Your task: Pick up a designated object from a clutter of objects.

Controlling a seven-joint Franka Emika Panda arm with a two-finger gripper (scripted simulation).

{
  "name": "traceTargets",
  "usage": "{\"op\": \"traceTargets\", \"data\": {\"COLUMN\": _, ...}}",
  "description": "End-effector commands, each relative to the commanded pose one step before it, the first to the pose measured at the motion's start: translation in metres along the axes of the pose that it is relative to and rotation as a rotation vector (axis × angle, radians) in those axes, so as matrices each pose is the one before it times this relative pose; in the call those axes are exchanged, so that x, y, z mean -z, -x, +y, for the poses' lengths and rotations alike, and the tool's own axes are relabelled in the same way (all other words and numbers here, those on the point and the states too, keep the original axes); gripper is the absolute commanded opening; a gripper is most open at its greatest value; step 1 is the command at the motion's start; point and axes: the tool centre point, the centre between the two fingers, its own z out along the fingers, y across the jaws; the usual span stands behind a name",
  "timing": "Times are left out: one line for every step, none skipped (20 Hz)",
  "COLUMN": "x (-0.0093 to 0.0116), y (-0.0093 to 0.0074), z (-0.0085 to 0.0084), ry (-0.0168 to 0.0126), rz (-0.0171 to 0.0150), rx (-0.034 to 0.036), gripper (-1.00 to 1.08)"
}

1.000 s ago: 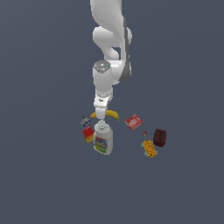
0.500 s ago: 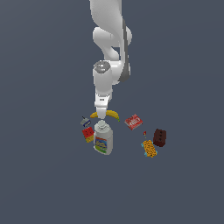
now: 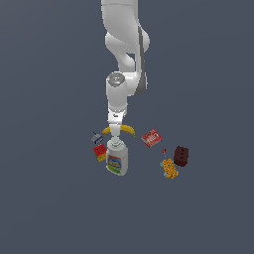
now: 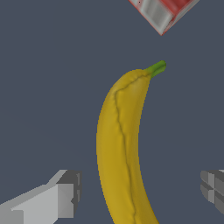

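The yellow curved banana [image 3: 126, 130] lies on the grey floor, partly hidden by my arm in the exterior view. In the wrist view the banana [image 4: 120, 148] runs between my two fingers, its green stem tip pointing toward the red flat box [image 4: 162, 11]. My gripper [image 3: 115, 130] is open, directly over the banana's middle, one finger [image 4: 52, 199] on each side of it, apart from its skin. The white bottle with the colourful label [image 3: 117, 158] lies just in front of the gripper.
A red-yellow block [image 3: 100, 151] and a small grey-blue item [image 3: 96, 138] lie at the exterior view's left of the bottle. The red flat box [image 3: 151, 138], dark brown block [image 3: 181, 156] and orange studded brick [image 3: 169, 168] lie to the right.
The arm has come down a little toward the banana; the gripper stays open. The objects have not moved.
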Motion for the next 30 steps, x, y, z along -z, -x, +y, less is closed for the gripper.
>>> {"op": "traceTargets", "data": {"x": -0.00935, "y": -0.00007, "z": -0.00044, "ry": -0.00033, "rz": -0.00002, "rx": 0.00101, "gripper": 1.0}}
{"op": "traceTargets", "data": {"x": -0.00441, "y": 0.00015, "z": -0.00008, "ry": 0.0, "rz": 0.0, "rx": 0.0, "gripper": 1.0}}
{"op": "traceTargets", "data": {"x": -0.00405, "y": -0.00006, "z": -0.00008, "ry": 0.00003, "rz": 0.00003, "rx": 0.00049, "gripper": 1.0}}
{"op": "traceTargets", "data": {"x": -0.00365, "y": 0.00012, "z": -0.00007, "ry": 0.0, "rz": 0.0, "rx": 0.0, "gripper": 1.0}}
{"op": "traceTargets", "data": {"x": -0.00323, "y": -0.00009, "z": -0.00006, "ry": 0.00003, "rz": 0.00004, "rx": 0.00049, "gripper": 1.0}}
{"op": "traceTargets", "data": {"x": -0.00284, "y": 0.00009, "z": -0.00004, "ry": 0.0, "rz": 0.0, "rx": 0.0, "gripper": 1.0}}
{"op": "traceTargets", "data": {"x": -0.00242, "y": -0.00012, "z": -0.00002, "ry": 0.00003, "rz": 0.00006, "rx": 0.00048, "gripper": 1.0}}
{"op": "traceTargets", "data": {"x": -0.00203, "y": 0.00006, "z": 0.00001, "ry": 0.0, "rz": 0.0, "rx": 0.0, "gripper": 1.0}}
{"op": "traceTargets", "data": {"x": -0.00162, "y": 0.00005, "z": 0.00004, "ry": 0.0, "rz": 0.0, "rx": 0.0, "gripper": 1.0}}
{"op": "traceTargets", "data": {"x": -0.0012, "y": -0.00015, "z": 0.00006, "ry": 0.00003, "rz": 0.00004, "rx": 0.00049, "gripper": 1.0}}
{"op": "traceTargets", "data": {"x": -0.00081, "y": 0.00003, "z": 0.00011, "ry": 0.0, "rz": 0.0, "rx": 0.0, "gripper": 1.0}}
{"op": "traceTargets", "data": {"x": -0.0004, "y": 0.00002, "z": 0.00014, "ry": 0.0, "rz": 0.0, "rx": 0.0, "gripper": 1.0}}
{"op": "traceTargets", "data": {"x": 0.00001, "y": 0.00001, "z": 0.00018, "ry": 0.0, "rz": 0.0, "rx": 0.0, "gripper": 1.0}}
{"op": "traceTargets", "data": {"x": 0.00037, "y": 0.0, "z": 0.0002, "ry": 0.0, "rz": 0.0, "rx": 0.0, "gripper": 1.0}}
{"op": "traceTargets", "data": {"x": 0.0002, "y": 0.0, "z": 0.00007, "ry": 0.0, "rz": 0.0, "rx": 0.0, "gripper": 1.0}}
{"op": "traceTargets", "data": {"x": 0.0, "y": 0.0, "z": 0.0, "ry": 0.0, "rz": 0.0, "rx": 0.0, "gripper": -1.0}}
{"op": "traceTargets", "data": {"x": 0.0, "y": 0.0, "z": 0.0, "ry": 0.0, "rz": 0.0, "rx": 0.0, "gripper": -1.0}}
{"op": "traceTargets", "data": {"x": 0.0, "y": 0.0, "z": 0.0, "ry": 0.0, "rz": 0.0, "rx": 0.0, "gripper": -1.0}}
{"op": "traceTargets", "data": {"x": 0.0, "y": 0.0, "z": 0.0, "ry": 0.0, "rz": 0.0, "rx": 0.0, "gripper": -1.0}}
{"op": "traceTargets", "data": {"x": 0.0, "y": 0.0, "z": 0.0, "ry": 0.0, "rz": 0.0, "rx": 0.0, "gripper": -1.0}}
{"op": "traceTargets", "data": {"x": 0.0, "y": 0.0, "z": 0.0, "ry": 0.0, "rz": 0.0, "rx": 0.0, "gripper": -1.0}}
{"op": "traceTargets", "data": {"x": 0.0, "y": 0.0, "z": 0.0, "ry": 0.0, "rz": 0.0, "rx": 0.0, "gripper": -1.0}}
{"op": "traceTargets", "data": {"x": 0.0, "y": 0.0, "z": 0.0, "ry": 0.0, "rz": 0.0, "rx": 0.0, "gripper": -1.0}}
{"op": "traceTargets", "data": {"x": 0.0, "y": 0.0, "z": 0.0, "ry": 0.0, "rz": 0.0, "rx": 0.0, "gripper": -1.0}}
{"op": "traceTargets", "data": {"x": 0.0, "y": 0.0, "z": 0.0, "ry": 0.0, "rz": 0.0, "rx": 0.0, "gripper": -1.0}}
{"op": "traceTargets", "data": {"x": -0.00046, "y": -0.0004, "z": -0.00123, "ry": -0.00254, "rz": -0.00005, "rx": 0.0011, "gripper": -1.0}}
{"op": "traceTargets", "data": {"x": 0.00019, "y": 0.00009, "z": 0.00003, "ry": 0.0, "rz": 0.0, "rx": 0.0, "gripper": -1.0}}
{"op": "traceTargets", "data": {"x": 0.00058, "y": 0.00027, "z": 0.00008, "ry": 0.0, "rz": 0.0, "rx": 0.0, "gripper": -1.0}}
{"op": "traceTargets", "data": {"x": 0.00096, "y": 0.00045, "z": 0.00013, "ry": 0.0, "rz": 0.0, "rx": 0.0, "gripper": -1.0}}
{"op": "traceTargets", "data": {"x": 0.00135, "y": 0.00063, "z": 0.00019, "ry": 0.0, "rz": 0.0, "rx": 0.0, "gripper": -1.0}}
